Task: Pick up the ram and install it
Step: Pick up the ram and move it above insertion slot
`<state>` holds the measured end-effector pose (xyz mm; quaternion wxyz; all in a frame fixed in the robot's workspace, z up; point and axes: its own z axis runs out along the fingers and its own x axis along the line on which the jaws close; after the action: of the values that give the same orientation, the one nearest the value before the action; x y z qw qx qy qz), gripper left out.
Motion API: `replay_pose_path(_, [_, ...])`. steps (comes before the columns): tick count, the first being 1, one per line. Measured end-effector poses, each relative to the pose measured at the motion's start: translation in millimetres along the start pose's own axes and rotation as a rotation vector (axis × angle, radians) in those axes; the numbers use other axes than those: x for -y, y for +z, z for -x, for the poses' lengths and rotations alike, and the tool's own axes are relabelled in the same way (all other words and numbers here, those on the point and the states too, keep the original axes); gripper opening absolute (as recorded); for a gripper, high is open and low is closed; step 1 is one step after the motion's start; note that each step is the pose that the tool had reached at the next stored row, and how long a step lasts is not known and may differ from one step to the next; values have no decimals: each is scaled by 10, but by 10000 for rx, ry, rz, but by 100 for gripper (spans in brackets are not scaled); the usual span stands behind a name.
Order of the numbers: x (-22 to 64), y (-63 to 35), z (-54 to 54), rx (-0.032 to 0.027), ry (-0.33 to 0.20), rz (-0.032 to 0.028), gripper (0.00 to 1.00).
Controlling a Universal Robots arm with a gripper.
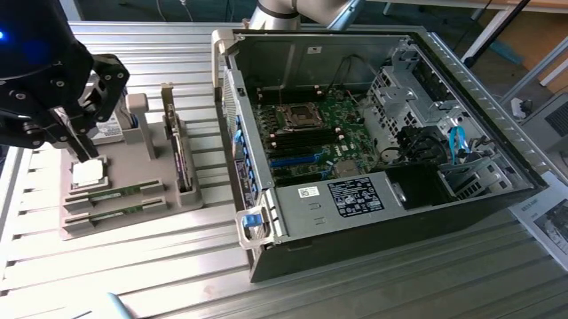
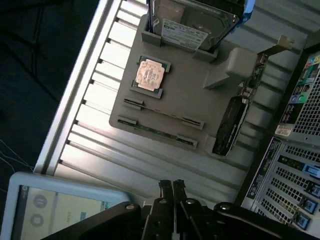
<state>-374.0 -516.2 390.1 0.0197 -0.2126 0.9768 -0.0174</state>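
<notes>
Two ram sticks lie in slots at the front of a grey holder tray (image 1: pixel 133 226): one ram (image 1: pixel 116 195) (image 2: pixel 162 114) and a second ram (image 1: pixel 116 212) (image 2: pixel 157 132) beside it. My black gripper (image 1: pixel 86 154) (image 2: pixel 171 187) hangs above the tray at the exterior view's left, over the square silver CPU (image 1: pixel 89 174) (image 2: pixel 150 75). In the wrist view its fingers stand together with nothing between them, well above the sticks. The open computer case (image 1: pixel 373 212) lies on its side to the right, with its green motherboard (image 1: pixel 310 143) and dark memory slots exposed.
On the tray an upright expansion card (image 1: pixel 182 163) (image 2: pixel 232 120) stands between the sticks and the case, and a hard drive (image 2: pixel 195 25) sits at the tray's far end. A tablet-like screen (image 2: pixel 50 210) lies near the table's edge. The table is slatted metal.
</notes>
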Motion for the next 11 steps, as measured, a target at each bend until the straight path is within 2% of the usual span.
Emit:
replay_pose_path(5, [0,11,0,59,-1383,43,15])
replay_pose_path(11, [-1,23,-1,115,-2716,84,15])
